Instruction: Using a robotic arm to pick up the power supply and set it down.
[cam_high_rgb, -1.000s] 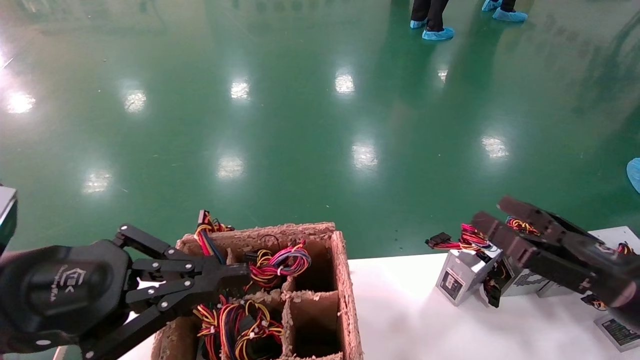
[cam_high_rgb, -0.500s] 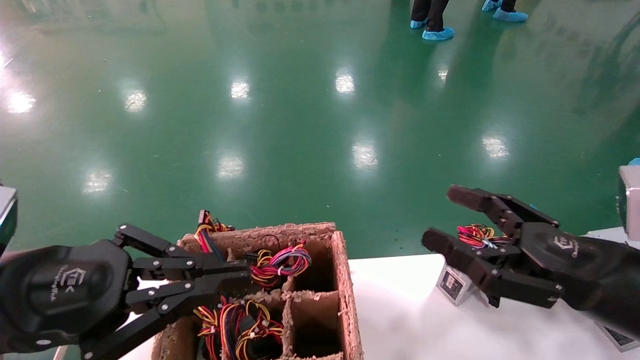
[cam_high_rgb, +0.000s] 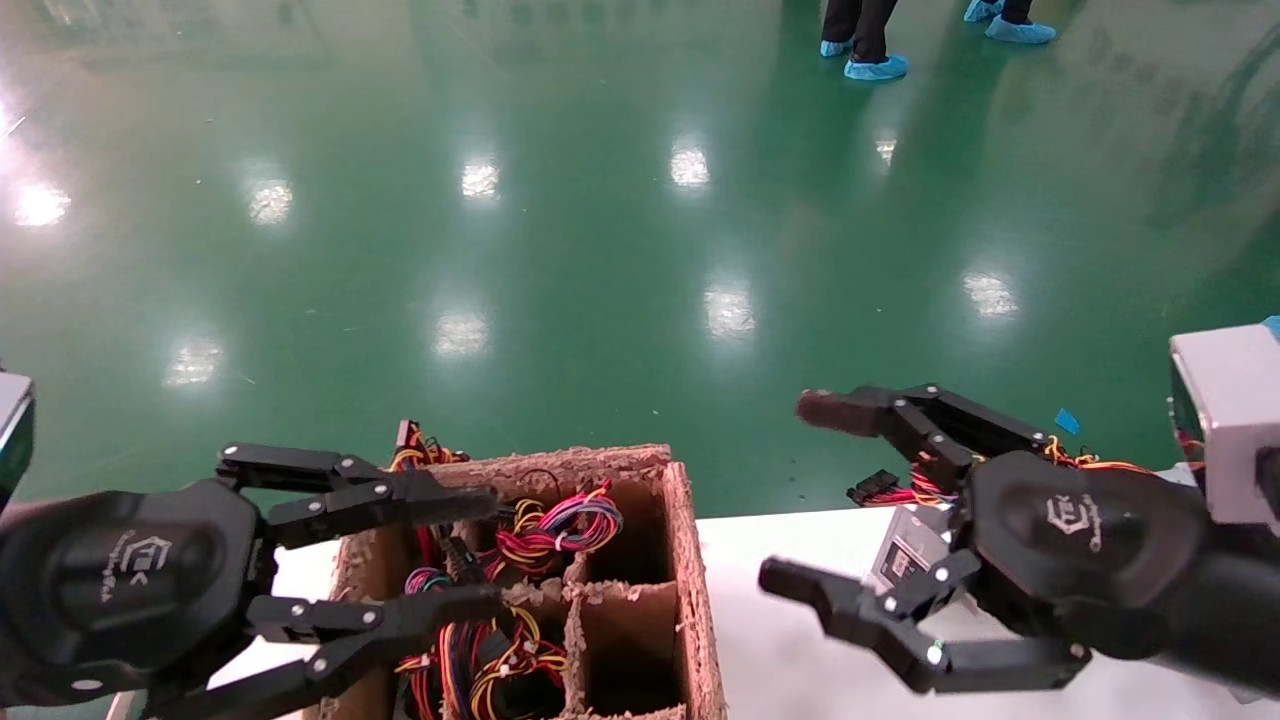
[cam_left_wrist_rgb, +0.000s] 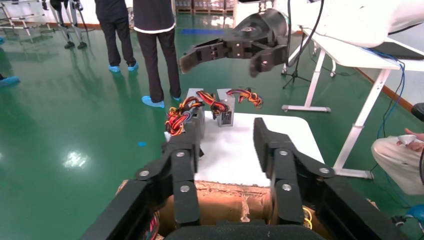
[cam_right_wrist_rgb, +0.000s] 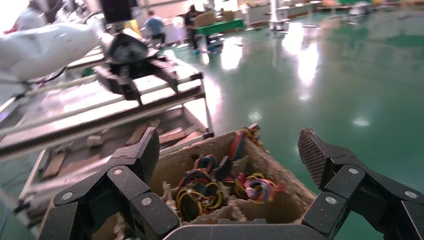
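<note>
The robotic arm carries a pale-grey box on its forearm, and its right gripper hangs wide open and empty above the white table, between the cardboard box and the power supply. The power supply, a small grey box with a label, stands on the table behind the lower finger, its red and yellow wires on top. The left wrist view shows several such units. My left gripper is open over the box's left compartments.
The brown divided cardboard box holds coloured wire bundles in its left cells; the right cells look dark and hollow. Green floor lies beyond the table edge. People in blue shoe covers stand far off.
The right gripper has swung left, away from the power supplies toward the cardboard box, turned at the wrist and spread wide. The left gripper's fingers have parted from shut to open.
</note>
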